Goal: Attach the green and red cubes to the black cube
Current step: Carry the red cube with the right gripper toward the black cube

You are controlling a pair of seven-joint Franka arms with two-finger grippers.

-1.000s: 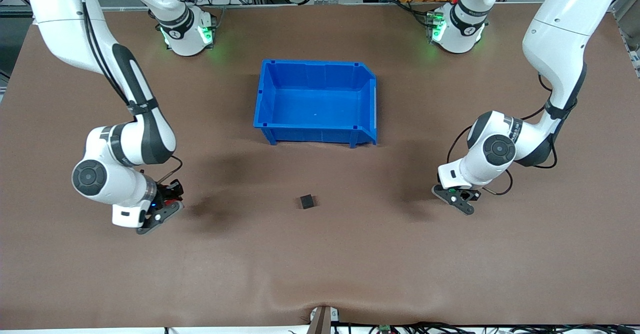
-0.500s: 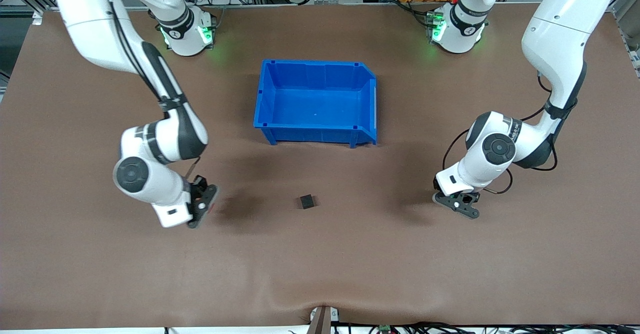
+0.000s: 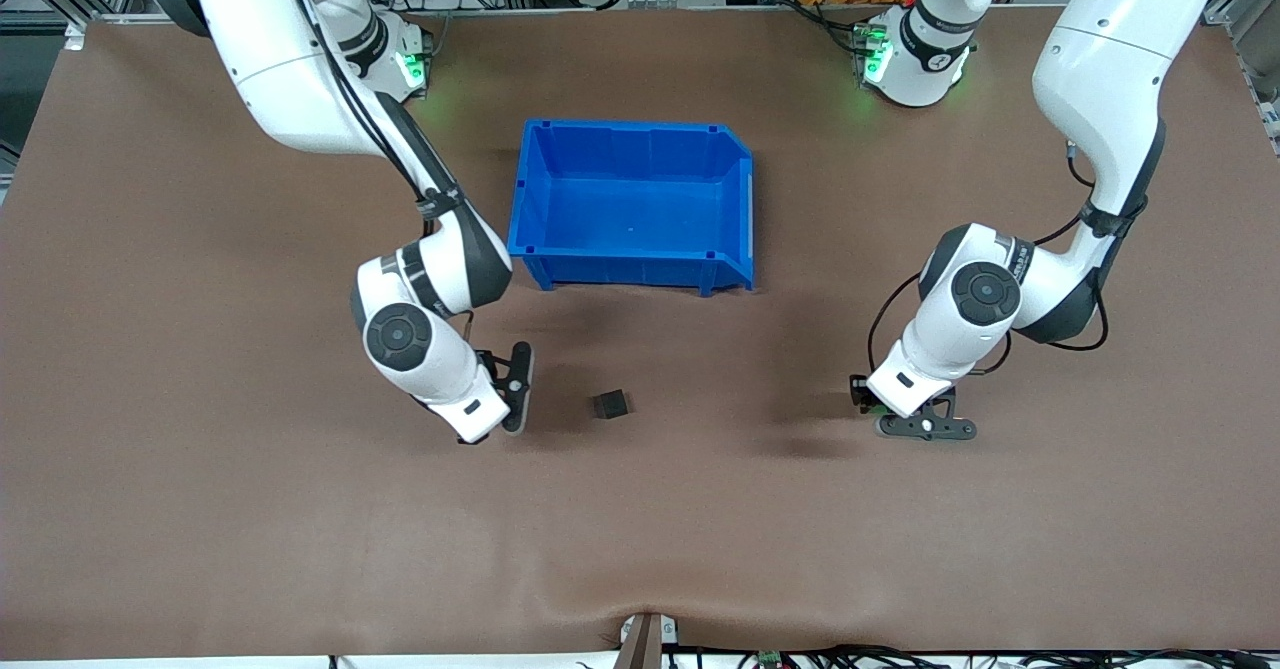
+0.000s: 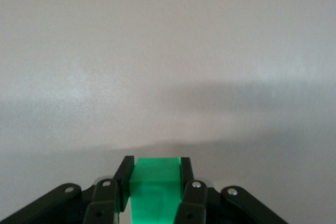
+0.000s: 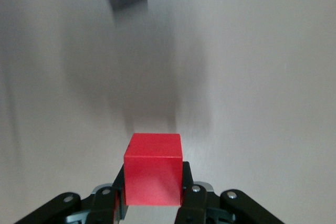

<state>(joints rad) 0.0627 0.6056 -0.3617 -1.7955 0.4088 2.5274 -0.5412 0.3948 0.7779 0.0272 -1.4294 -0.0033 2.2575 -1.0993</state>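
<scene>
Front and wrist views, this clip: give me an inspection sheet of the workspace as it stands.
Surface: brown table with a ripple at the edge nearest the front camera.
Job's things: black cube on the table, nearer the front camera than the blue bin; red cube and green cube held.
Clutter: nothing seen.
Grippers: right gripper shut on red cube beside the black cube; left gripper shut on green cube toward the left arm's end.
Cables: black cable looped at the left wrist.
Surroundings: racks and wiring past the bases.

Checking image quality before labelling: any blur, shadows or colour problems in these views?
Front view: sharp, with soft arm shadows beside the black cube. Right wrist view: the black cube is smeared; red cube crisp. Left wrist view: table washed pale; green cube slightly soft.
</scene>
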